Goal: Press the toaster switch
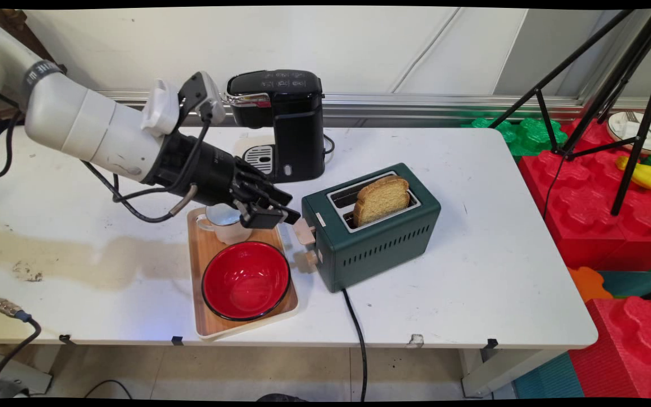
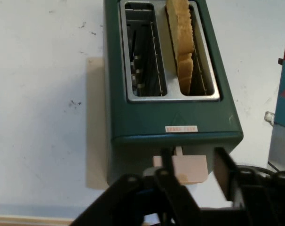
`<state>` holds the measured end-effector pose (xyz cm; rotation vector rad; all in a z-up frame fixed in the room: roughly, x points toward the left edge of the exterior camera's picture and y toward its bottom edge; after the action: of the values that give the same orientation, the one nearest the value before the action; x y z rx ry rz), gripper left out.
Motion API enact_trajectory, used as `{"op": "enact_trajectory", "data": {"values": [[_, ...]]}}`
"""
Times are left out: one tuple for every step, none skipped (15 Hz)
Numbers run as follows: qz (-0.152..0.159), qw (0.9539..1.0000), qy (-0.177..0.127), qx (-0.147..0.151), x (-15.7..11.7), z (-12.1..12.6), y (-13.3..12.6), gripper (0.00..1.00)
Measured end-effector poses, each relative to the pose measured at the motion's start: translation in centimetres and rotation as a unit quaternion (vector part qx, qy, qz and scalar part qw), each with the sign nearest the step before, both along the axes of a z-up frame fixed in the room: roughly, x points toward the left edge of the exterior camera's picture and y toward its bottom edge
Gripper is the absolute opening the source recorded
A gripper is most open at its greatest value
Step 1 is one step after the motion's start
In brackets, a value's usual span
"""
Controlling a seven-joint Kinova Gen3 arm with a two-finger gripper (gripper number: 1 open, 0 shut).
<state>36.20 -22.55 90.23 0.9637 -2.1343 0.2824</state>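
Note:
My black gripper [image 1: 287,213] hovers just left of a dark green toaster [image 1: 382,244], right at its beige lever [image 1: 304,230]. In the hand view the lever [image 2: 189,169] sits between my two fingers, and the gripper [image 2: 194,162] is open around it: the right finger [image 2: 225,174] stands clear of the lever. A slice of browned toast [image 1: 381,199] sticks up from one slot of the toaster [image 2: 175,120]. In the hand view the toast [image 2: 184,47] fills the right slot and the left slot is empty. A beige knob [image 1: 309,258] sits below the lever.
Under the hand lies a wooden tray [image 1: 207,323] with a white cup [image 1: 225,224] and a red bowl [image 1: 245,280]. A black coffee machine [image 1: 283,121] stands behind. The toaster's cord [image 1: 357,333] runs off the front edge. Red blocks [image 1: 597,192] and a tripod [image 1: 636,85] stand to the right.

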Motion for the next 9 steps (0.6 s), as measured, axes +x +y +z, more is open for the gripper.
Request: {"op": "enact_trajectory", "data": {"values": [[-0.001, 1.0000, -0.002, 0.000, -0.09, -0.14, -0.01, 0.00], [-0.001, 1.0000, -0.003, -0.001, -0.17, -0.24, -0.02, 0.00], [-0.002, 1.0000, -0.005, -0.001, -0.26, -0.35, -0.03, 0.00], [-0.002, 1.0000, -0.006, -0.001, -0.35, -0.46, -0.05, 0.00], [-0.003, 1.0000, -0.007, -0.002, -0.43, -0.54, -0.06, 0.00], [-0.003, 1.0000, -0.009, -0.002, -0.51, -0.63, -0.08, 0.00], [-0.003, 0.9999, -0.010, -0.002, -0.60, -0.70, -0.10, 0.00], [-0.003, 0.9999, -0.010, -0.002, -0.68, -0.77, -0.11, 0.00], [-0.003, 0.9999, -0.011, -0.001, -0.78, -0.86, -0.13, 0.00]]}}
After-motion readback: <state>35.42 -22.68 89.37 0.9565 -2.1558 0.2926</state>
